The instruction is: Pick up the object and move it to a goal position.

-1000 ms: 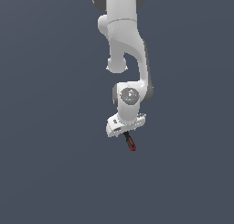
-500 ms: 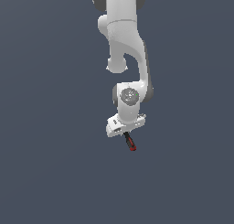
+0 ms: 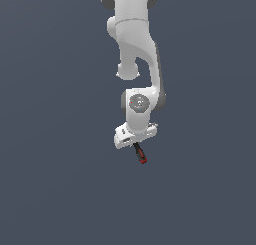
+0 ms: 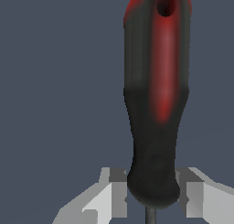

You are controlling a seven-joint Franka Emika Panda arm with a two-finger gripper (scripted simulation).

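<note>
While the arm has shifted only slightly from a second ago, the jaws are clamping the screwdriver, starting to carry it, with the goal not yet reached.

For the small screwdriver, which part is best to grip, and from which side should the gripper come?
Grip the screwdriver at the narrower black end of its handle, near the thin shaft, where the gripper already holds it. Come across the handle's length, one finger on each side. The handle is long and rounded there, so the fingers close squarely around it; the red end is wider.
</note>
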